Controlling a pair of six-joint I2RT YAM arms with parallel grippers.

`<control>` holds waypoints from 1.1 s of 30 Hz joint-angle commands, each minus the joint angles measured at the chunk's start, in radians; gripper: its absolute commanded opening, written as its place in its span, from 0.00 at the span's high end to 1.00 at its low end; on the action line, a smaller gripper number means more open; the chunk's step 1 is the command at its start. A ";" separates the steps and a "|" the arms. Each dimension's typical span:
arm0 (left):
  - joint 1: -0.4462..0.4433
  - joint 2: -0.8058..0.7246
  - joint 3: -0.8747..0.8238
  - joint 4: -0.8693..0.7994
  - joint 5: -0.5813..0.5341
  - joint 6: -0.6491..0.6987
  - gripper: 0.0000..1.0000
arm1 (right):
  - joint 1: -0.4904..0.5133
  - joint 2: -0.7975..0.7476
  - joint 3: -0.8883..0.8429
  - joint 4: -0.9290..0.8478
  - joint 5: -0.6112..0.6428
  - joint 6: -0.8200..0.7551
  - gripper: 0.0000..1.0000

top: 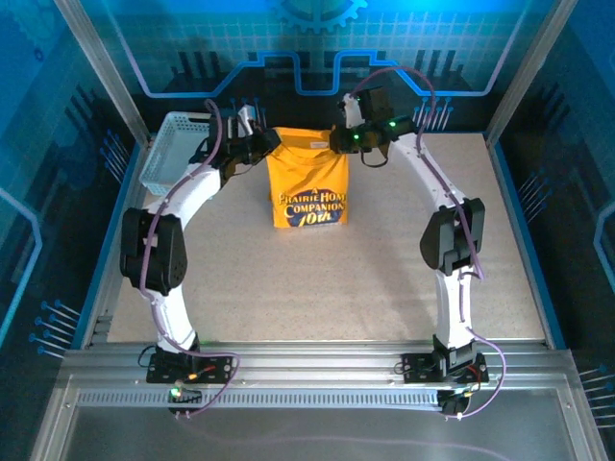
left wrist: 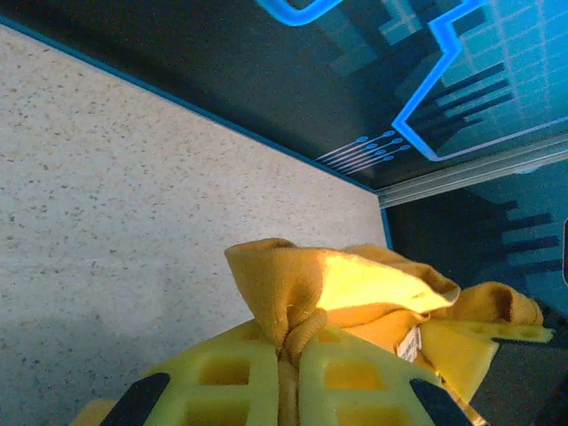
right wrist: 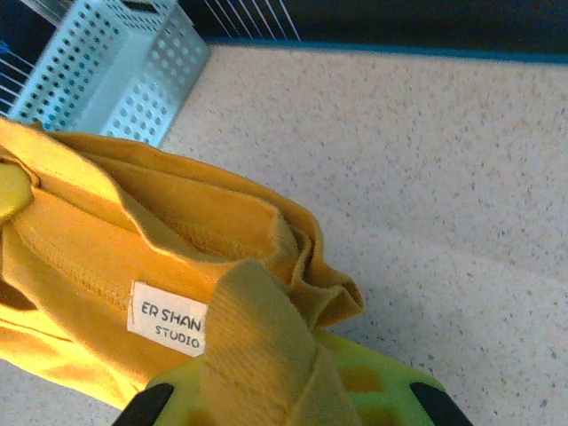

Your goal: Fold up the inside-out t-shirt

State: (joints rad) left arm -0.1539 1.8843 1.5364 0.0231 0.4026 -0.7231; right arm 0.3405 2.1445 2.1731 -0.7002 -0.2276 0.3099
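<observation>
t-shirt (top: pixel 307 187): soft mustard cloth, rect. shape

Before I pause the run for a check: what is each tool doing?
Left tool: shut on the t-shirt.
Right tool: shut on the t-shirt.

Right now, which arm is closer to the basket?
Left. The left end effector holds the shirt corner beside the basket; the right end effector holds the other corner, across the shirt.
</observation>
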 commanded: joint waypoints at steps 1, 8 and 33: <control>0.014 -0.121 -0.024 0.076 0.053 -0.022 1.00 | -0.008 -0.097 0.022 -0.043 -0.034 -0.019 1.00; -0.035 -0.325 -0.362 0.259 0.099 -0.004 1.00 | 0.042 -0.375 -0.455 0.190 0.024 -0.047 1.00; -0.515 -0.787 -1.154 0.353 -0.202 -0.148 1.00 | 0.158 -1.093 -1.461 0.323 0.112 0.142 1.00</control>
State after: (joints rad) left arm -0.6659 1.0874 0.3943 0.4381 0.2897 -0.8276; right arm 0.4992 1.0409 0.7010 -0.3679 -0.1719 0.4126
